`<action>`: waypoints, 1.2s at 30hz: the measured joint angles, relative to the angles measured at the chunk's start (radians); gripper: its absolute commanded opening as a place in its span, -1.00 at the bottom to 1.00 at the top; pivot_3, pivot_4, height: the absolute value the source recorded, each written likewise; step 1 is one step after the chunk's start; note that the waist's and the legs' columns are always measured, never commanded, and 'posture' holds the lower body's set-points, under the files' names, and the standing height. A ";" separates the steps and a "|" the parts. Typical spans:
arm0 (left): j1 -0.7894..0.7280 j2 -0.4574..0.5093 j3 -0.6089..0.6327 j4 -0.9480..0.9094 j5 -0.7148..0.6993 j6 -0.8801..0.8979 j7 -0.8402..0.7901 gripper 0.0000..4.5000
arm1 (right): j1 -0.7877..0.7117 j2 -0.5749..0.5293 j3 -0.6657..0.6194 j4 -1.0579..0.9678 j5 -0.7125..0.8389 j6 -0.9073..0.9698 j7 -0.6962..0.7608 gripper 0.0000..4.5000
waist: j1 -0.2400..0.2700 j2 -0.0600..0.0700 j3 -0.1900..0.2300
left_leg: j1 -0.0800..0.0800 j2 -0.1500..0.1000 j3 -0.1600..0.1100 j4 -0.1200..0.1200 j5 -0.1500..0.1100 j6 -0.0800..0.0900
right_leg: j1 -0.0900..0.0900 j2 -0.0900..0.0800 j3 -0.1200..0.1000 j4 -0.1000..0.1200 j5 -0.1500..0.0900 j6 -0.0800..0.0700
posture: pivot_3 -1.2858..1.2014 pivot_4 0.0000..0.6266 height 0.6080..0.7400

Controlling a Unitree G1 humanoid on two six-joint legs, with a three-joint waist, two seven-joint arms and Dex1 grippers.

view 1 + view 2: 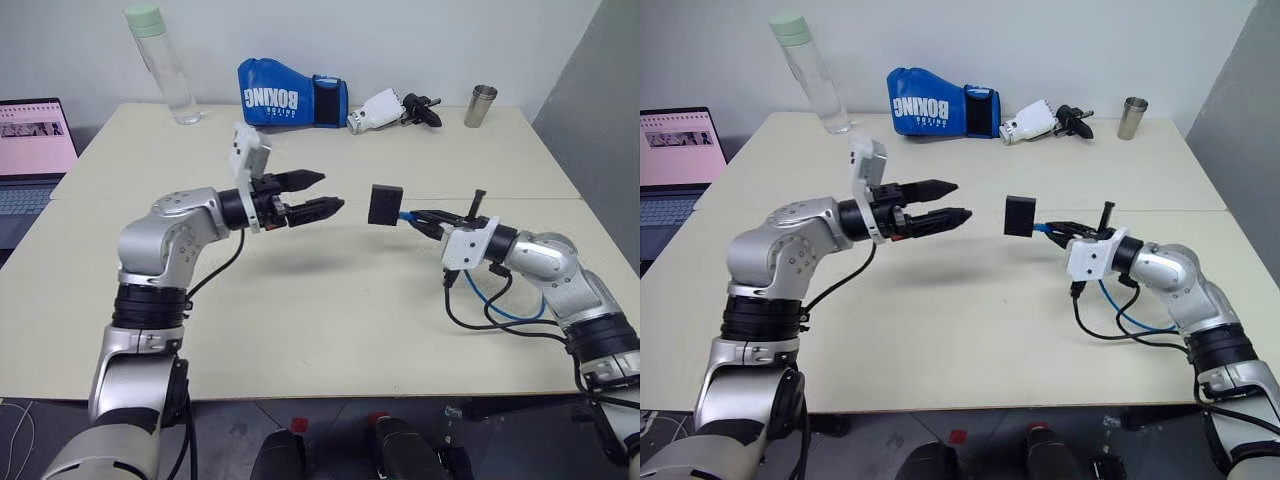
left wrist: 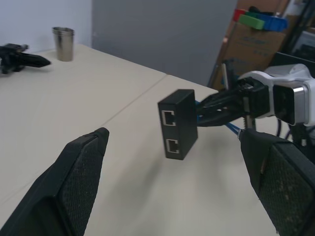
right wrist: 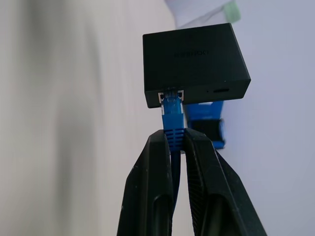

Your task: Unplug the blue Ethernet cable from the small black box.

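The right hand [image 3: 177, 147] pinched the thin bright blue Ethernet cable [image 3: 172, 118] just behind its plug, which sat in the small matte black box [image 1: 385, 204]. The box hung above the pale counter [image 1: 330, 300]. The left hand [image 1: 318, 195], fingers spread, faced the box.

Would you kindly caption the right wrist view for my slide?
Right gripper shut on the blue Ethernet cable, still plugged into the small black box.
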 measured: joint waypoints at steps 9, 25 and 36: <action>-0.022 -0.042 -0.047 0.054 0.030 -0.047 -0.042 1.00 | -0.026 0.054 0.003 -0.048 -0.091 -0.048 -0.068 -0.95 | 0.004 0.000 0.000 | 0.000 0.000 0.000 0.001 0.000 0.000 | 0.000 0.000 0.000 0.000 0.000 0.000 | 0.03 -0.52 1.00; -0.040 -0.069 -0.046 0.087 0.036 -0.061 -0.075 -0.43 | -0.030 0.057 0.003 -0.084 -0.107 -0.053 -0.068 -0.95 | 0.006 0.000 0.000 | 0.000 0.000 0.000 0.002 0.000 0.000 | 0.000 0.000 0.000 0.000 0.000 0.000 | 0.03 -0.52 1.00; -0.047 -0.071 -0.054 0.113 0.040 -0.060 -0.096 -0.65 | 0.002 0.049 0.021 -0.180 0.128 0.178 0.159 -0.35 | 0.007 0.000 0.000 | 0.000 0.000 -0.002 0.003 0.000 0.000 | 0.001 0.000 -0.001 0.001 0.000 0.000 | 0.03 -0.52 1.00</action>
